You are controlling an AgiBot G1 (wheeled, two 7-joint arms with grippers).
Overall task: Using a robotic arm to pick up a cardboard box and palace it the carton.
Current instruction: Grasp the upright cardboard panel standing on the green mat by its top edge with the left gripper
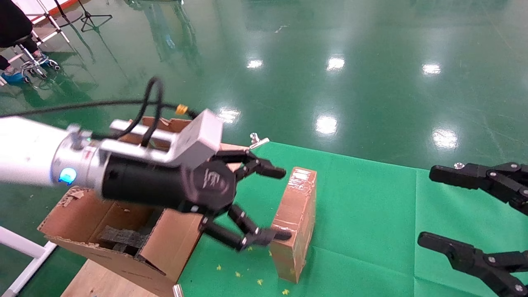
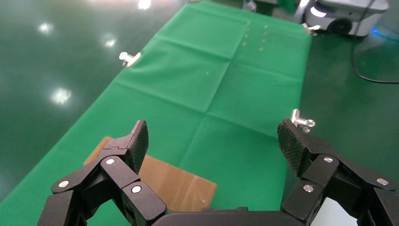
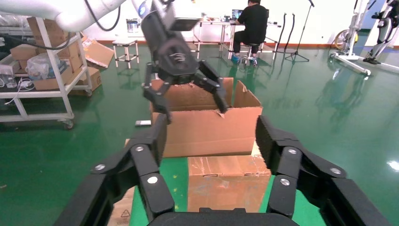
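A white robotic arm (image 1: pixel 29 154) is seen reaching in from the left of the head view, its left gripper (image 1: pixel 280 203) held with fingers spread wide apart and nothing between them. The cardboard box (image 1: pixel 295 222) is stood on edge on the green cloth (image 1: pixel 371 214) at centre frame, its taped end uppermost; the lower fingertip (image 1: pixel 282 235) is held above the box, clear of it, while the upper fingertip (image 1: pixel 274 171) is held just beside the box's top corner. The carton (image 1: pixel 123 231) is set at lower left of the frame, behind and below the arm, flaps upright and dark foam (image 1: pixel 123 238) visible inside. In the left wrist view, the box (image 2: pixel 174 186) is shown low in the frame, near one finger (image 2: pixel 136 143). The right gripper (image 1: pixel 425 206) is parked at the right edge of the head view, fingers also apart and empty, well clear of the box.
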